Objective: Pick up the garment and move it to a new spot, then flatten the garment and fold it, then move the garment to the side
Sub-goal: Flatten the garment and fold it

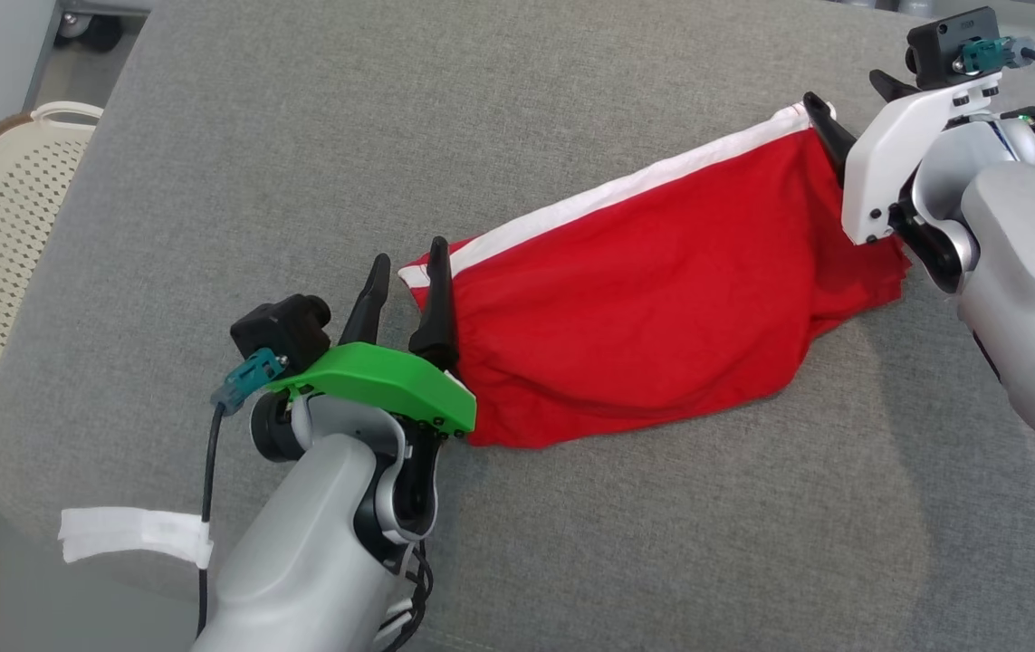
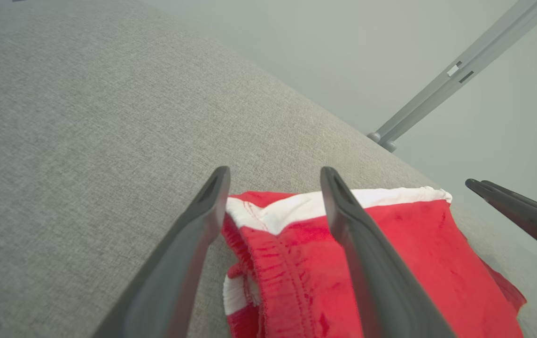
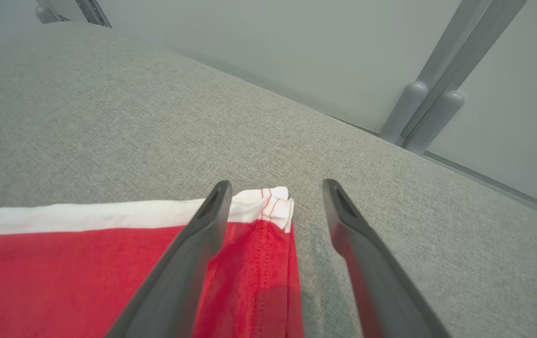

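Looking down, I see my left end effector [image 1: 409,254] spread wide at one end of the red shorts [image 1: 662,299], my right end effector [image 1: 841,86] spread wide at the other. The shorts lie on a gray cushion [image 1: 300,136].

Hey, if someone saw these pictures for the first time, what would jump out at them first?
The bright red garment with its white band, lying stretched across the grey cushioned surface, grabs the eye first. Next come the two open grippers at its ends: the left gripper, with a vivid green cover, at the near-left end, the right gripper at the far-right corner.
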You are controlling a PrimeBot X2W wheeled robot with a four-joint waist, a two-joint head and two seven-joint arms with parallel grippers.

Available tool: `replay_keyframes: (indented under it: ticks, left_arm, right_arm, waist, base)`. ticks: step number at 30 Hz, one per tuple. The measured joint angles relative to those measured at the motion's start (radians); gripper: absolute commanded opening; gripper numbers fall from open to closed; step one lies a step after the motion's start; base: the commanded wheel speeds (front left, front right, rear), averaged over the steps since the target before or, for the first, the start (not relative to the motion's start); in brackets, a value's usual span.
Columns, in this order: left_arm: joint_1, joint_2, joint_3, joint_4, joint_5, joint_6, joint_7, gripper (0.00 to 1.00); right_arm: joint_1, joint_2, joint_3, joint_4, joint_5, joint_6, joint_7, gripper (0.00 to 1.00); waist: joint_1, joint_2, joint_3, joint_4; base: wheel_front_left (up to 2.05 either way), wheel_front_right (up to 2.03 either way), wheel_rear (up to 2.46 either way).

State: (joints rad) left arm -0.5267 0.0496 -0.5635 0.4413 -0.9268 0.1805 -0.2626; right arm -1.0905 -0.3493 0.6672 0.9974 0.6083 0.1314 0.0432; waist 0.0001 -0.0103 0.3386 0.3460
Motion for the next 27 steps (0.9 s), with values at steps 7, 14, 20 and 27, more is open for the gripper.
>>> replay_keyframes:
  ticks: [7,14,20,27]
  left_arm:
    - [0.076,0.000,0.084,-0.073,0.153,-0.008,-0.001,1.00]
    - [0.179,0.000,0.179,-0.189,0.230,-0.028,-0.002,1.00]
    - [0.257,0.000,0.224,-0.269,0.241,-0.027,-0.002,1.00]
    - [0.303,0.000,0.242,-0.312,0.243,-0.022,-0.002,1.00]
  right_arm:
    - [0.012,-0.025,0.054,-0.005,0.056,0.000,-0.008,1.00]
    - [0.053,-0.050,0.108,-0.014,0.134,0.000,0.045,1.00]
    - [0.065,-0.065,0.129,-0.013,0.204,0.000,0.101,1.00]
    - [0.079,-0.072,0.153,0.000,0.263,0.000,0.165,1.00]
  waist:
    - [0.0000,0.0000,-0.020,-0.019]
    - [0.0000,0.0000,-0.043,-0.043]
    - [0.0000,0.0000,-0.042,-0.029]
    - [0.0000,0.0000,-0.039,0.002]
  base:
    - [0.00,0.00,0.00]
    - [0.00,0.00,0.00]
    - [0.00,0.00,0.00]
    - [0.00,0.00,0.00]
